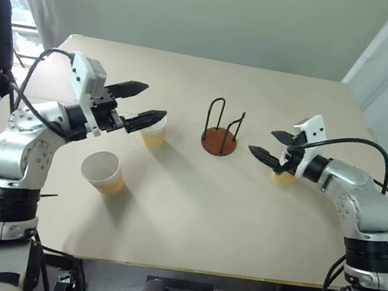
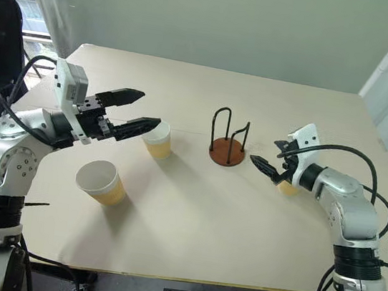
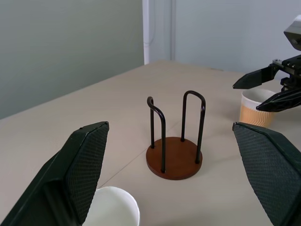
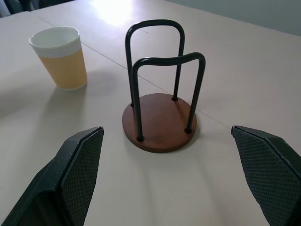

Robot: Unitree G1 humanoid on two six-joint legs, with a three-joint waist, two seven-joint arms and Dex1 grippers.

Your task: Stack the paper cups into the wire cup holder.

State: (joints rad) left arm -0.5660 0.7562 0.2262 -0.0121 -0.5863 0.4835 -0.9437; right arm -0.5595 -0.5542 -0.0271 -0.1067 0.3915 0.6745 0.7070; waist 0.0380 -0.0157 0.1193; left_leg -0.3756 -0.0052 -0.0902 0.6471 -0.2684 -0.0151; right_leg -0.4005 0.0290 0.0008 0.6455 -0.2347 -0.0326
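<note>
- Start of the task — wire cup holder [image 1: 219, 141] is empty, the three paper cups [image 1: 154, 131] stand on the table [image 1: 184, 216].
- Left gripper [image 1: 138, 106] and right gripper [image 1: 272, 146] both gape wide, holding nothing.
- Next, I think: one gripper must close around a cup.

Wire cup holder [image 1: 220, 136] stands mid-table [image 1: 190, 224], nothing in it. One cup [image 1: 155, 131] upright to its left; a second cup [image 1: 103, 172] nearer the front-left edge. Third cup [image 1: 283, 176] right of the holder.

Empty wire cup holder [image 1: 219, 140], three scattered paper cups [image 1: 104, 172]
</note>
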